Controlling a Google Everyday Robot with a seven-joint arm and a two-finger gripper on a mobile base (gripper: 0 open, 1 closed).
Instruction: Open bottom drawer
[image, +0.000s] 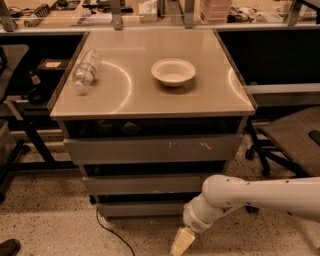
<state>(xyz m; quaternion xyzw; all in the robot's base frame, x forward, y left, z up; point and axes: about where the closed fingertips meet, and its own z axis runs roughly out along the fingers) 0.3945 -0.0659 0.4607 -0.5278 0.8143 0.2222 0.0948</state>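
Note:
The bottom drawer (140, 208) is the slimmest grey front, lowest of three under the counter, just above the floor. Above it sit the mid-sized grey front (142, 184) and the widest grey front (152, 149) with white scratch marks. My white arm (260, 194) reaches in from the right. The gripper (181, 242) hangs at the frame's bottom edge, in front of and slightly below the bottom drawer's right end. Its white body and tan fingertips show.
A white bowl (173, 71) and a clear plastic bottle (86, 69) lying on its side rest on the tan counter top (150, 92). A black cable (107, 232) lies on the speckled floor at the left. An office chair (292, 140) stands at the right.

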